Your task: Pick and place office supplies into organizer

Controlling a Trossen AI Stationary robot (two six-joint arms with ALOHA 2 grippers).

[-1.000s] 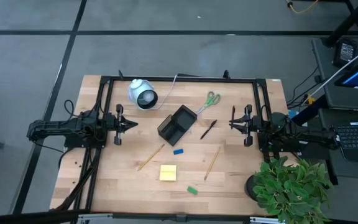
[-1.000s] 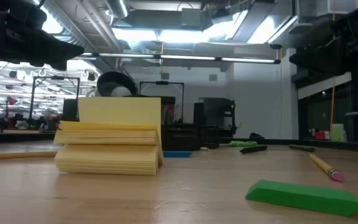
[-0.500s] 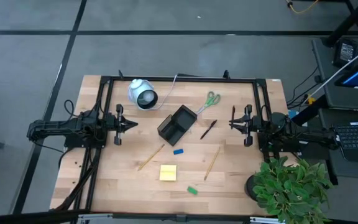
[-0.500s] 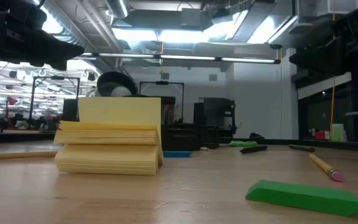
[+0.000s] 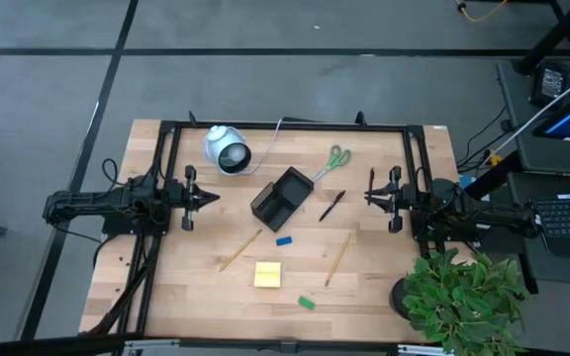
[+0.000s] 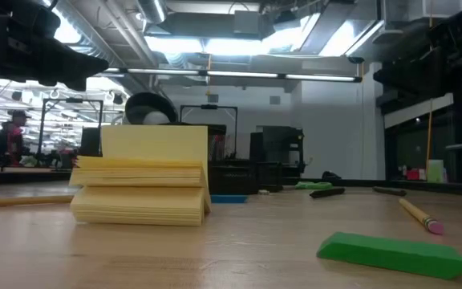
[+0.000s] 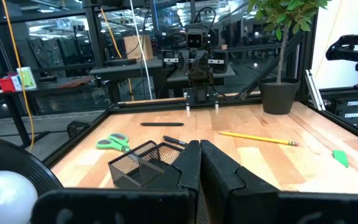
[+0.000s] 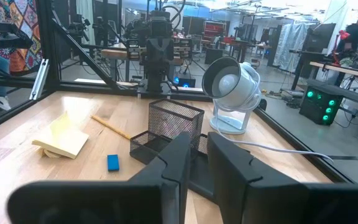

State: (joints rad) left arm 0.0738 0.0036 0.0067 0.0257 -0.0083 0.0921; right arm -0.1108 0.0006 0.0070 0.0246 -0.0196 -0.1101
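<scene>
I'm hovering my left gripper [image 5: 209, 197] clenched at mid-left and my right gripper [image 5: 372, 198] empty, jaws slightly parted, at mid-right. Between them, the black mesh organizer tray [image 5: 280, 196] is sitting centre-frame; the yellow square sticky-note pad [image 5: 267, 275] is lying lower centre.

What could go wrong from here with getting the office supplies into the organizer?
The scissors and black pen lie close beside the organizer, so a claw reaching for either might nudge the light mesh tray out of place. The white round device and its cable sit just behind the organizer and could snag the left claw. The pencils lie flat on the wood, so they may roll or slip when pinched.
</scene>
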